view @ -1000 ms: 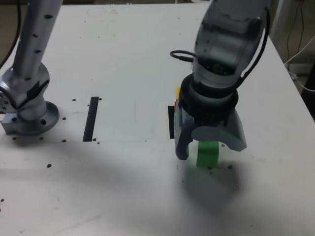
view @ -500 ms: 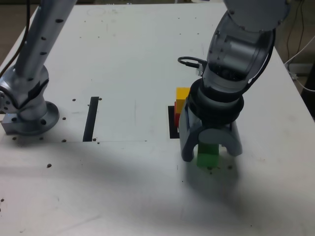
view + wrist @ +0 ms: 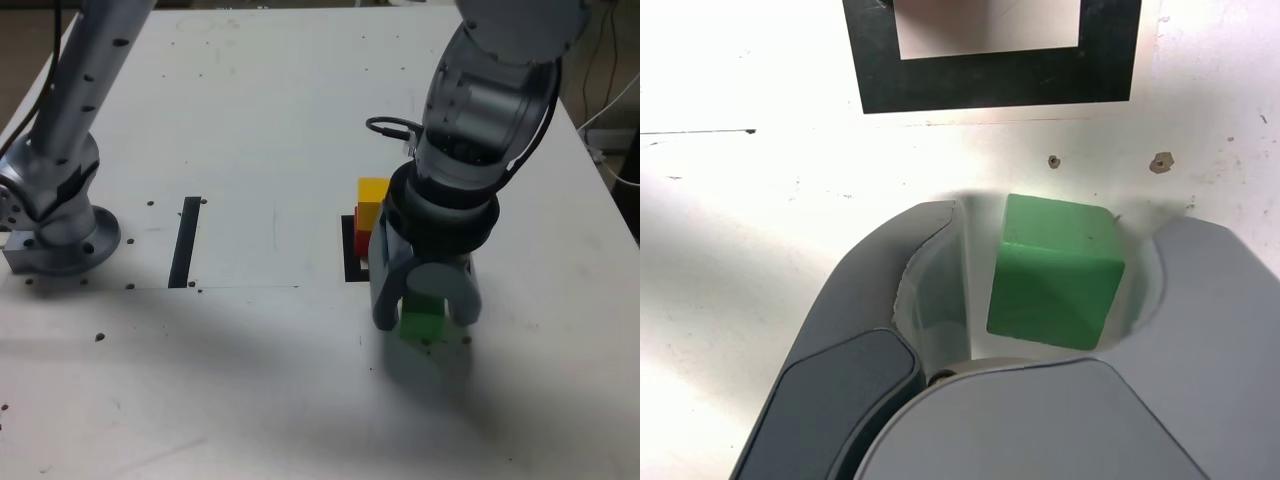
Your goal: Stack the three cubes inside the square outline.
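Silver-grey arm point(image 3: 490, 90) with black wrist collar, looped black cable point(image 3: 385, 126), curved grey fingers point(image 3: 388, 290).

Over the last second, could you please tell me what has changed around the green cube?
The pincer has narrowed its jaws around the green cube, from wide open to nearly touching; a small gap shows on each side, so no firm grip yet. The arm shifted slightly toward the exterior view's right, uncovering the yellow cube on the red cube. The green cube stayed on the table.

Tool point(image 3: 423, 308) straddles green cube point(image 3: 420, 322); yellow cube point(image 3: 372, 199) atop red cube point(image 3: 360, 232).
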Robot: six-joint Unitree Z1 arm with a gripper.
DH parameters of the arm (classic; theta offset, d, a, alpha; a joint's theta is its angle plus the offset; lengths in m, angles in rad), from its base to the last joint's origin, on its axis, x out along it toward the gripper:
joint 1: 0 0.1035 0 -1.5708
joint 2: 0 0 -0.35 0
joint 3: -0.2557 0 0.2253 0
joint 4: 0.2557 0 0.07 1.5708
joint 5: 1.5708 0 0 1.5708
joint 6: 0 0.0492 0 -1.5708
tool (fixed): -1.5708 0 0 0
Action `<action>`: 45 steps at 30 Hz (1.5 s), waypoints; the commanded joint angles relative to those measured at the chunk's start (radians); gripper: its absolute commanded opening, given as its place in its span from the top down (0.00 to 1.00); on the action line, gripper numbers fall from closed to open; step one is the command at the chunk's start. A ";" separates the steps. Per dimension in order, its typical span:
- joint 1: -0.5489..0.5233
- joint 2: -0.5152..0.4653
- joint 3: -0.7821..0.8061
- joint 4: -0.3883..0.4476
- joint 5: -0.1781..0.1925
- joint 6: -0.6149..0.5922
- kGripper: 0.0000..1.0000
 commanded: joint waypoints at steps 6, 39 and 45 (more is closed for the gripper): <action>0.001 0.001 0.015 -0.045 0.007 0.005 0.80; 0.138 -0.271 -0.068 0.208 0.000 0.165 0.83; 0.212 -0.276 -0.015 0.203 -0.001 0.213 0.83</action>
